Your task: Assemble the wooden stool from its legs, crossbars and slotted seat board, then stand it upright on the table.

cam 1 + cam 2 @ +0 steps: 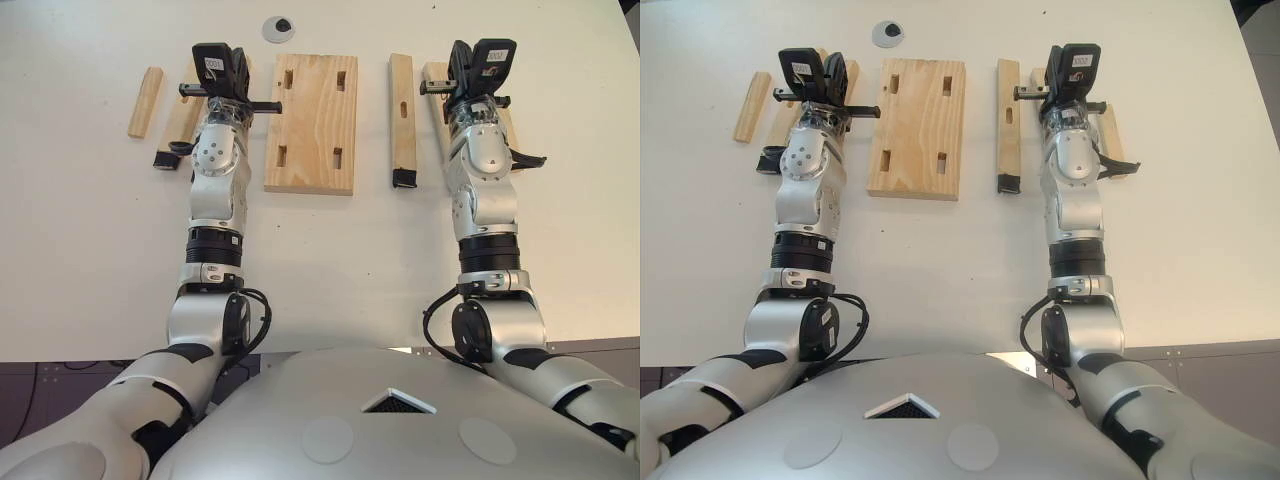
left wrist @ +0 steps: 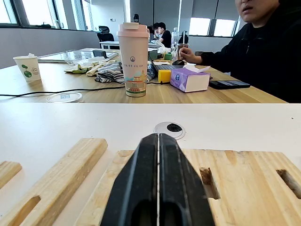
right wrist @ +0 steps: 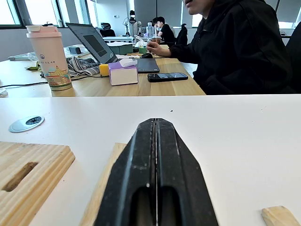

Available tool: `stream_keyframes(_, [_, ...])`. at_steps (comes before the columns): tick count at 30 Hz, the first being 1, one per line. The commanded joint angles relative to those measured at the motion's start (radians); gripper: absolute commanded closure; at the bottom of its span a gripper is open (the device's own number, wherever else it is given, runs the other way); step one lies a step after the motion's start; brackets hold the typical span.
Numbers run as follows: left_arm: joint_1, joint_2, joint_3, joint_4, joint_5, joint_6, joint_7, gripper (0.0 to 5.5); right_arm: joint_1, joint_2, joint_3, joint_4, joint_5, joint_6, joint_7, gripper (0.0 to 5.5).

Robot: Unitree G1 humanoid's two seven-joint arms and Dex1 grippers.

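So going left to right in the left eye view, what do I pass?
short wooden piece → left gripper → slotted seat board → long slotted leg → right gripper

- White counter [image 1: 560,250] with a round cable port [image 1: 279,28].
- Wooden desk [image 2: 94,92] behind: pink tumbler [image 2: 133,59], tissue box [image 2: 189,79], paper cup [image 2: 26,68].
- Bright windows [image 2: 40,12] line the room's far side.

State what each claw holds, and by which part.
Nothing is held: the left claw and the right claw are both shut and empty.
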Motion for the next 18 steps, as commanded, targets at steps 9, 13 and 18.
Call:
stream_keyframes(9, [-0.011,0.060,0.024,0.040,0.021,0.023,-0.005,5.48,0.021,-0.004,0.002,-0.028,-0.005,0.005,0.004,5.50])
stream_keyframes(13, [0.002,0.051,-0.012,0.042,0.052,0.010,-0.005,5.48,0.018,-0.003,0.002,-0.025,-0.006,0.004,0.004,5.50])
stream_keyframes(18, [-0.028,0.080,-0.008,0.086,0.070,0.008,-0.007,5.48,0.020,-0.009,-0.002,-0.025,-0.005,0.004,0.006,5.50])
